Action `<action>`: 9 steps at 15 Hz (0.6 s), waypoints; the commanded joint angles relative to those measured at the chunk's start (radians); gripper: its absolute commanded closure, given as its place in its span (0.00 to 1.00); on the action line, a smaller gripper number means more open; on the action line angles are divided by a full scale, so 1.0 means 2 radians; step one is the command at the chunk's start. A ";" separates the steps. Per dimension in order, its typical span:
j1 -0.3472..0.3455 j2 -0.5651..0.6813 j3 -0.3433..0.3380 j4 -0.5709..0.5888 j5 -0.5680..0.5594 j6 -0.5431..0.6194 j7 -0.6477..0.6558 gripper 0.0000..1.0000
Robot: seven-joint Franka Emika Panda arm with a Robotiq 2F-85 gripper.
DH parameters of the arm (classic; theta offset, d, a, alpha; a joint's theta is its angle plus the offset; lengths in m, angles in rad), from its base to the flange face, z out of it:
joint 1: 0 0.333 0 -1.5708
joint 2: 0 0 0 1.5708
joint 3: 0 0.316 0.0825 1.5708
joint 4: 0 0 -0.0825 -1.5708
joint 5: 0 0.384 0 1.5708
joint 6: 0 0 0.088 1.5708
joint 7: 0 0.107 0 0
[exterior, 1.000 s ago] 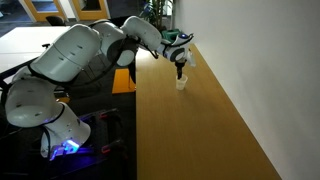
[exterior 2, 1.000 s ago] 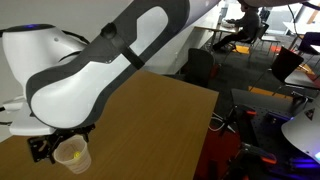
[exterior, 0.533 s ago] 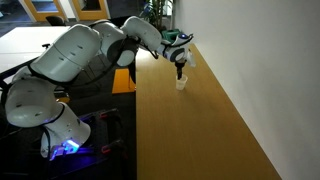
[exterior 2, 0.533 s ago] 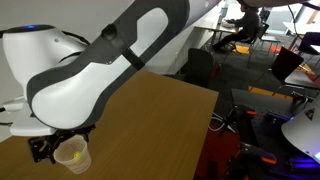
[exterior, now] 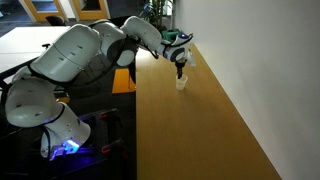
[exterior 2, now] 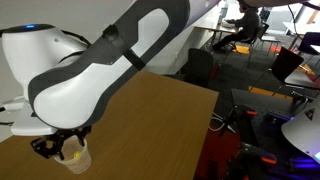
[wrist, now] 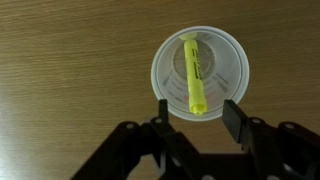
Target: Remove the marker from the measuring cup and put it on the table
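Measuring cup [wrist: 226, 62] stands upright on the tabletop [wrist: 60, 60]. The marker [wrist: 193, 72] is inside it, slanted across the cup from far rim to near rim in the wrist view. Gripper [wrist: 197, 112] is above the cup's near edge, one finger either side, spread apart. In an exterior view the cup [exterior: 181, 83] sits about midway across the tabletop's width, with the gripper [exterior: 180, 70] just over it. Probably no rim contact, but the view is too small to confirm.

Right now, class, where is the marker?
In the wrist view, the marker lies slanted inside the cup, which stands on the table. The open gripper is right at the cup's near rim.
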 commanded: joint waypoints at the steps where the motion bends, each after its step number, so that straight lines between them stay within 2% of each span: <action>1: 0.003 -0.007 -0.007 -0.003 -0.013 0.006 0.011 0.41; 2: 0.003 -0.006 -0.008 -0.002 -0.014 0.006 0.009 0.39; 5: 0.003 0.001 -0.011 0.007 -0.014 0.000 0.010 0.45; 8: 0.001 0.009 -0.012 0.016 -0.011 -0.006 0.006 0.45; 9: 0.000 0.011 -0.012 0.019 -0.011 -0.007 0.006 0.47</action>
